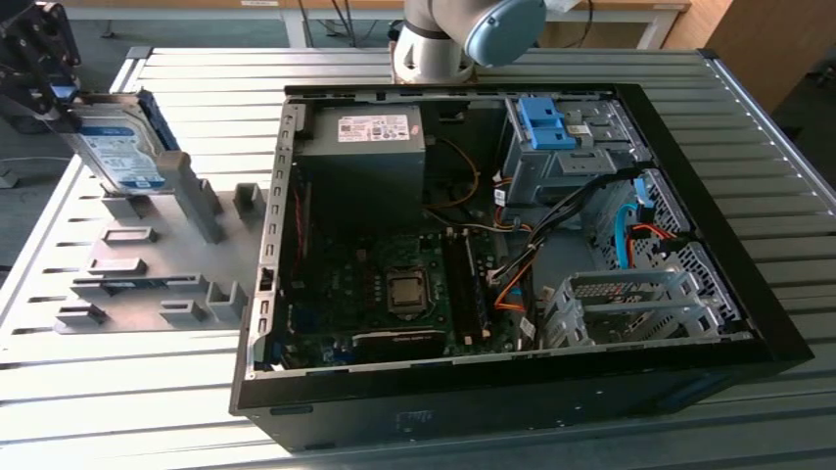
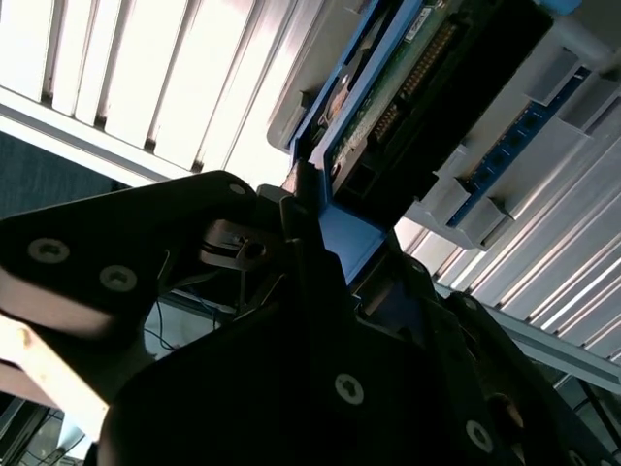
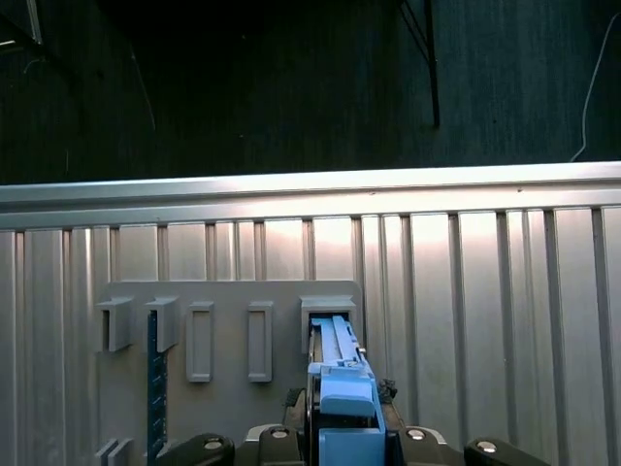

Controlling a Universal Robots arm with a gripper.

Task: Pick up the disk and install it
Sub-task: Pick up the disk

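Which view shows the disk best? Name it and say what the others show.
The exterior view: the disk stands on edge, label and blue bracket plain, held by the claw at the grey fixture. The second wrist view shows its circuit-board side close up; the first wrist view shows its blue bracket edge-on.

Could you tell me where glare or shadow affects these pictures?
Second wrist view: the ribbed table glares white, the pincer on the disk is backlit; first wrist view: dim beyond the table; exterior view: even light, computer case interior shaded.
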